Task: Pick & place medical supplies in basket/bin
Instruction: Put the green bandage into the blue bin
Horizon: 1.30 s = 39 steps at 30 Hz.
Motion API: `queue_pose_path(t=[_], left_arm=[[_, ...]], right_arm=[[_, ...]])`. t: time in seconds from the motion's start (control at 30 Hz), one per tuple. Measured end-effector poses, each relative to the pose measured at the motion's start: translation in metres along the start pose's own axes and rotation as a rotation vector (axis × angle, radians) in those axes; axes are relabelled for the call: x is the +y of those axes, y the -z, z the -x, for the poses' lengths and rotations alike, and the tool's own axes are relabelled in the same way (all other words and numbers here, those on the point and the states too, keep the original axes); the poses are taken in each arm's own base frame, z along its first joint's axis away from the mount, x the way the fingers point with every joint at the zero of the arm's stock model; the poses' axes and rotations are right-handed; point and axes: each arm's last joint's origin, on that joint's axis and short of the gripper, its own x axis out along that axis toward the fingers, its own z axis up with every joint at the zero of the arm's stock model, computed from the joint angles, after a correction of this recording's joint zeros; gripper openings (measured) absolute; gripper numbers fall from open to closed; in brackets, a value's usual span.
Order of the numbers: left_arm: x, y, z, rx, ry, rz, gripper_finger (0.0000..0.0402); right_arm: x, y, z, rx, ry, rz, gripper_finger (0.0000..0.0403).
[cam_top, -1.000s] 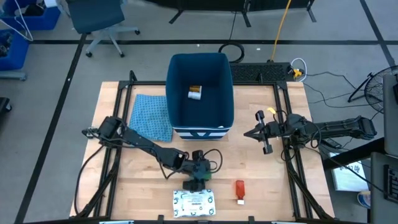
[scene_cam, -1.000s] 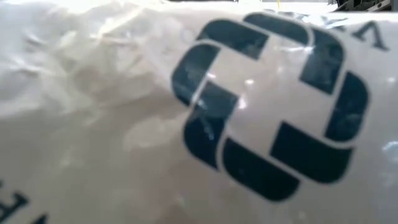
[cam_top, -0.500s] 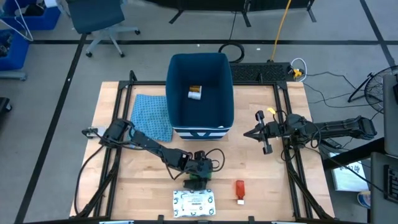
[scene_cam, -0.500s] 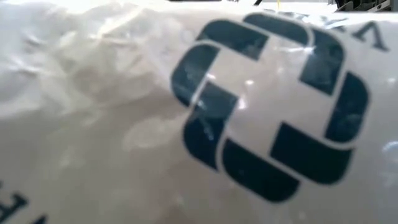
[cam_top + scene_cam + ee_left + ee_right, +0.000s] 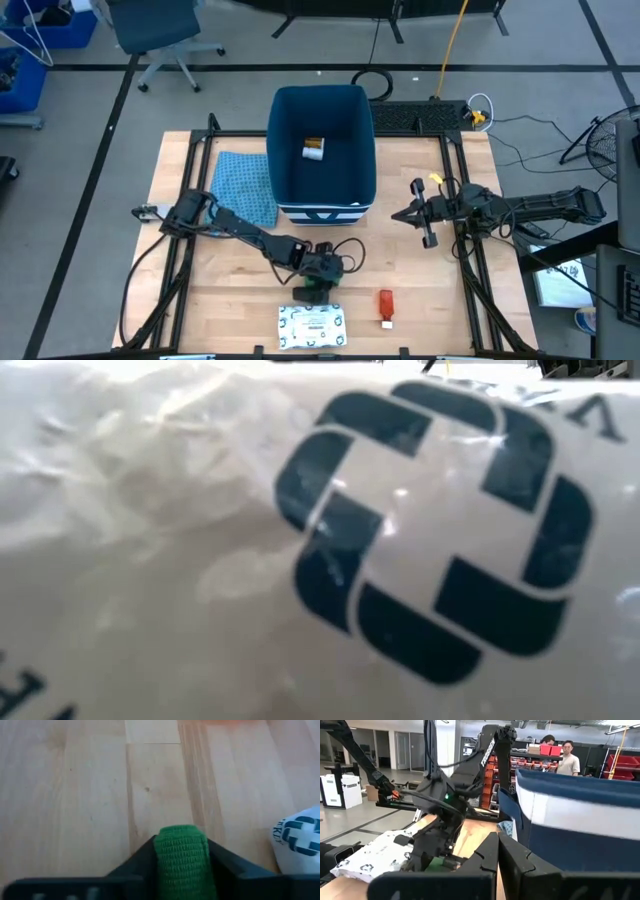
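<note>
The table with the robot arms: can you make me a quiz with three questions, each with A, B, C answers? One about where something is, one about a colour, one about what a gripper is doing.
1. Where is the orange pill bottle?
A. Inside the dark-blue bin
B. On the light blue cloth
C. Beside the red tube

2. What colour is the roll between the left gripper's fingers?
A. Yellow
B. Green
C. Purple

3. What is the left gripper doing?
A. Hanging open above the bin
B. Resting on the cloth
C. Shut on the green roll, low over the table

Answers:
1. A: the high view shows the orange pill bottle lying inside the dark-blue bin.
2. B: the left wrist view shows a green roll.
3. C: the left gripper clamps it from both sides, next to the white patterned packet. The right gripper waits at the table's right side.
</note>
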Motion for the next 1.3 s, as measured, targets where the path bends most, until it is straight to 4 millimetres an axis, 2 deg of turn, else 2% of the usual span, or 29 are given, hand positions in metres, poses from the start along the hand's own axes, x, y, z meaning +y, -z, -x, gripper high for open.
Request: queue_pose_path(t=[0.07, 0.13, 0.27, 0.4, 0.5, 0.57, 0.67, 0.77, 0.9, 1.1, 1.17, 1.3], left_arm=[[0.001, -0.007, 0.002, 0.009, 0.024, -0.010, 0.0074], [0.000, -0.014, 0.005, 0.018, 0.029, -0.029, 0.0057], [-0.006, -0.035, 0.018, 0.030, 0.029, -0.124, 0.0057], [-0.015, -0.061, 0.043, 0.049, 0.027, -0.241, 0.0093], [-0.021, -0.083, 0.076, 0.007, -0.010, -0.322, 0.0112], [-0.023, -0.089, 0.102, -0.012, -0.039, -0.387, 0.0115], [-0.024, -0.095, 0.142, -0.088, -0.089, -0.444, 0.0102], [-0.026, -0.098, 0.192, -0.197, -0.112, -0.456, 0.0079], [-0.023, -0.081, 0.251, -0.297, -0.128, -0.450, 0.0063], [-0.009, -0.028, 0.322, -0.446, -0.220, -0.393, 0.0091], [-0.003, -0.009, 0.335, -0.531, -0.240, -0.363, 0.0098], [0.010, 0.036, 0.332, -0.652, -0.248, -0.316, 0.0100]], right_arm=[[0.000, 0.003, 0.000, 0.011, 0.000, -0.002, 0.0000], [0.001, 0.007, 0.001, 0.017, 0.000, -0.002, 0.0000], [0.001, 0.013, 0.003, -0.018, 0.002, 0.003, 0.0000], [0.001, 0.012, 0.004, -0.049, 0.004, 0.009, 0.0000], [0.001, 0.011, 0.004, -0.053, 0.004, 0.010, 0.0000], [0.001, 0.011, 0.004, -0.061, 0.005, 0.011, 0.0000], [0.001, 0.010, 0.004, -0.063, 0.004, 0.003, 0.0000], [0.001, 0.010, 0.004, -0.065, 0.003, -0.025, 0.0000], [0.002, 0.012, 0.004, -0.049, -0.001, -0.051, 0.0000], [0.002, 0.013, 0.004, -0.033, -0.003, -0.075, 0.0000], [0.002, 0.014, 0.004, -0.030, -0.003, -0.075, 0.0000], [0.002, 0.014, 0.004, -0.024, -0.003, -0.076, 0.0000]])
